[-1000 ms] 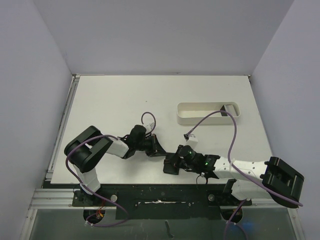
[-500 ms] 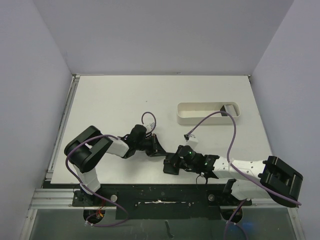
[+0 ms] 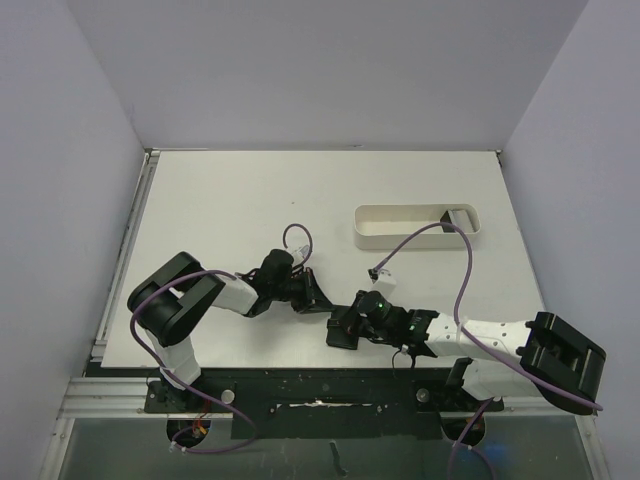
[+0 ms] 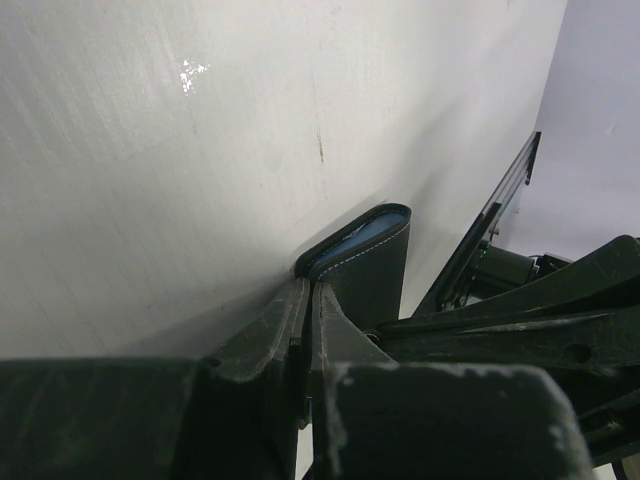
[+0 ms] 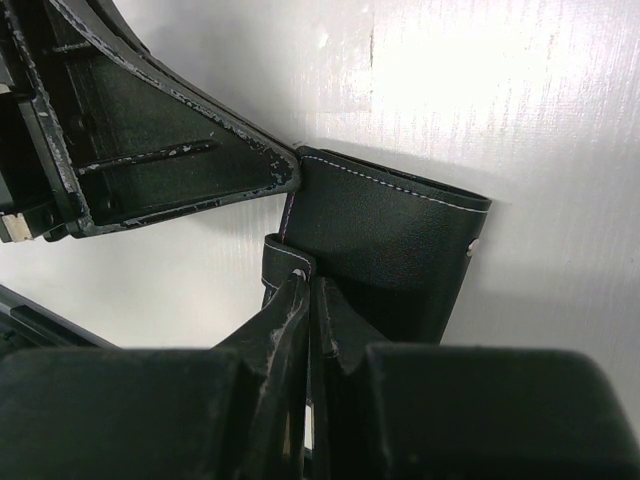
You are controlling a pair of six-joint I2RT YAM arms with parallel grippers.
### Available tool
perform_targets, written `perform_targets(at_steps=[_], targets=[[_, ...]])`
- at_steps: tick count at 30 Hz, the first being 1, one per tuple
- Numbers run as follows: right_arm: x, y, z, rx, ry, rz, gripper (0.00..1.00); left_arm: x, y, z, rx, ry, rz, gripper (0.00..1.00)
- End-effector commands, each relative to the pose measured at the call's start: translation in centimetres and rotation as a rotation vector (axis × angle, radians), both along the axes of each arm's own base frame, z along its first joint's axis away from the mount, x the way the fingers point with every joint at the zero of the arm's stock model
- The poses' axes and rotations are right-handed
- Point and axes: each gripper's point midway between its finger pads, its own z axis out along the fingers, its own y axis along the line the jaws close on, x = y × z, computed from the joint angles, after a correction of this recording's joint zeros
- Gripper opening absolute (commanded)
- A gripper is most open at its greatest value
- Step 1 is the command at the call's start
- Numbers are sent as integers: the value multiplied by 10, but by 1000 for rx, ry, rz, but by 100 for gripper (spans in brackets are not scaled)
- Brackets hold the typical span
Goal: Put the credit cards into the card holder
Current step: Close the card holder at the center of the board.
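The black card holder point(image 5: 390, 240) stands on edge on the white table between both grippers, near the front edge. Its bluish inside shows along the fold point(image 4: 352, 240). My right gripper point(image 5: 308, 275) is shut on the holder's snap tab point(image 5: 278, 262). My left gripper point(image 4: 306, 285) is shut too, its tips pinching the holder's corner point(image 5: 300, 160). In the top view the two grippers point(image 3: 318, 298) point(image 3: 340, 325) meet at the dark holder. A grey credit card point(image 3: 460, 216) lies at the right end of the white tray.
The long white oval tray point(image 3: 400, 241) sits at the back right of the table. A purple cable point(image 3: 467, 270) loops from the right arm over the tray's end. The table's front rail point(image 3: 320, 375) runs just in front of the grippers.
The right arm shifted slightly at first, then held still. The left arm and the holder stay where they were.
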Motion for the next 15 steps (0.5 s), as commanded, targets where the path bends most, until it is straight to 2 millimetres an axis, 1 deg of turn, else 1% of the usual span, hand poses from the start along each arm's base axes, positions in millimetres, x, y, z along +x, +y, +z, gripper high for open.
perform_targets(at_steps=[1, 15], targets=[[-1, -9, -6, -21, 13, -24, 0, 13, 3, 2, 32, -60, 34, 0], [-7, -18, -21, -57, 50, -42, 0, 13, 4, 3, 33, -62, 42, 0]])
